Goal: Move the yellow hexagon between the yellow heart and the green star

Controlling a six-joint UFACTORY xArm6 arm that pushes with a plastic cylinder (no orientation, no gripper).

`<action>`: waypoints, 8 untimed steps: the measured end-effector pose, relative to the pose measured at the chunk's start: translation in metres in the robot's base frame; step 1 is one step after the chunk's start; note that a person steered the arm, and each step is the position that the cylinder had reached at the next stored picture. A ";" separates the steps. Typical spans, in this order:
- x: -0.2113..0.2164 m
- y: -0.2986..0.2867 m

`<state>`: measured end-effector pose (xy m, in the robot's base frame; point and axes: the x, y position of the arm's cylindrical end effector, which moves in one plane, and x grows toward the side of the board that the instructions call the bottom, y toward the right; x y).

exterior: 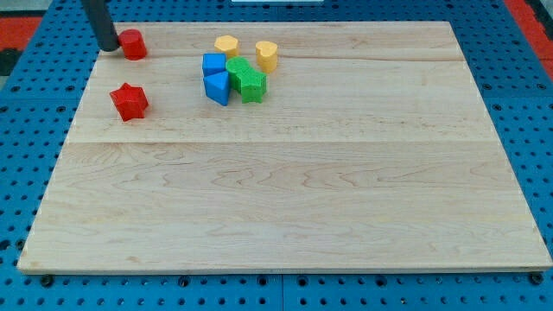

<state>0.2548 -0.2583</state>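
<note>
While my tip is set bare, grasping nothing, against the red block at the view's top left, the yellow hexagon is seen left of the yellow heart, above the green star and blue blocks.

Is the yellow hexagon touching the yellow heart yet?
Apart. The camera view shows bare board between the yellow hexagon and the yellow heart.

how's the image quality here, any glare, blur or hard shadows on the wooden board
Camera view: even, soft lighting, no glare on the pale wooden board; only faint shadows beside the red star block and the green star block; blocks look slightly soft-edged; the dark rod is cut by the view's top, my tip just left of the small red block.
</note>
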 end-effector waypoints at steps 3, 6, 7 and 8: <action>-0.012 -0.036; 0.037 -0.030; 0.037 -0.029; 0.037 -0.027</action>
<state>0.2915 -0.2853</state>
